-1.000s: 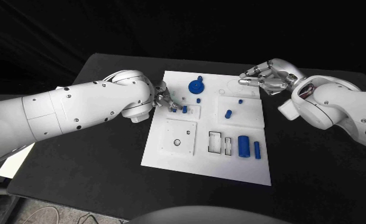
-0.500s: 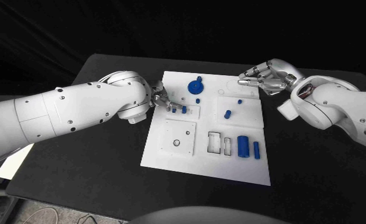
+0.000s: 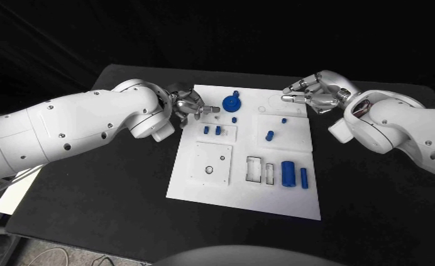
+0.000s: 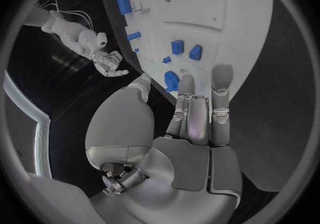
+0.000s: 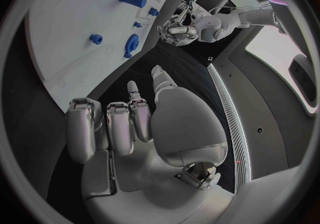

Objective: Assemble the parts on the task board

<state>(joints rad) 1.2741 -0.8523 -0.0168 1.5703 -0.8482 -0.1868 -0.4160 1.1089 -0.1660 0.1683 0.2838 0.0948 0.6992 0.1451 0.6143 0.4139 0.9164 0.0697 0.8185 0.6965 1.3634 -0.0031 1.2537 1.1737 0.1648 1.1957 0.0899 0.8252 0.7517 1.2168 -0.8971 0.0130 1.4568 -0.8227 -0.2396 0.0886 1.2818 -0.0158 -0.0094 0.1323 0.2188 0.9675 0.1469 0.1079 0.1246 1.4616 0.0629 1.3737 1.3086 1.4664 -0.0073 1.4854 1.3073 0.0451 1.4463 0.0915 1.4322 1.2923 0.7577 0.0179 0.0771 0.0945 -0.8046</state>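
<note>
The white task board [image 3: 210, 185] lay flat at the table's centre, blue parts scattered on it: a round knobbed piece [image 3: 233, 102] at 12 o'clock, two small pegs [image 3: 212, 130] beside it, a large cylinder [image 3: 289, 173] at 4 o'clock.

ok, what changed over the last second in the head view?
The left hand drew back from the two small blue pegs toward the task board's far left edge, and now holds nothing; both pegs stand clear in their recess. The left arm swung back with it. The right hand stayed at the far right corner, fingers curled and empty. The blue knob, the cylinder and the other parts kept their places.
</note>
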